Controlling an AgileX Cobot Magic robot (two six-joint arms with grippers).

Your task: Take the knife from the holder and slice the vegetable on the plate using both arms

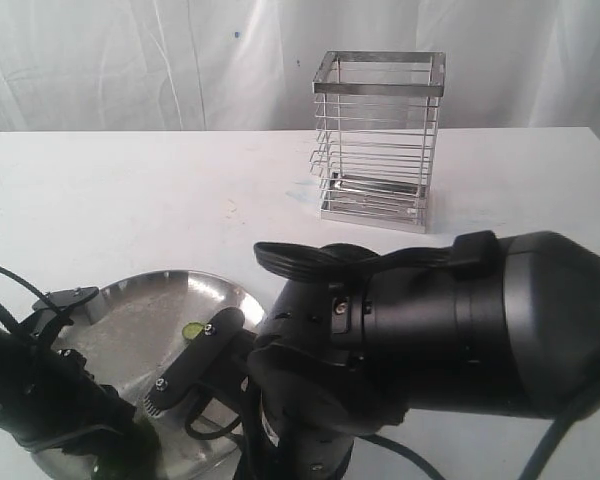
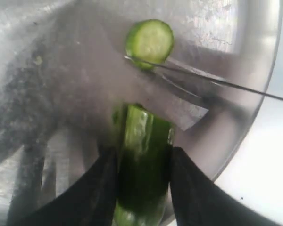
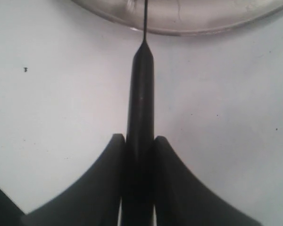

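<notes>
The dark green vegetable [image 2: 142,134] lies on the steel plate [image 2: 257,70], and my left gripper [image 2: 142,159] is shut on it, a black finger on each side. One round pale green slice [image 2: 149,40] lies just beyond its cut end. The knife's thin blade [image 2: 212,80] shows edge-on between the slice and the vegetable. My right gripper [image 3: 139,141] is shut on the knife's black handle [image 3: 140,94], and the blade reaches over the plate rim [image 3: 203,21]. The wire holder [image 1: 380,140] stands at the back of the table with no knife visible in it.
In the exterior view the right arm [image 1: 450,340] fills the foreground and hides part of the plate [image 1: 140,300]. The left arm [image 1: 40,395] sits at the lower left. White tabletop [image 1: 130,190] lies between plate and holder, and a white curtain hangs behind.
</notes>
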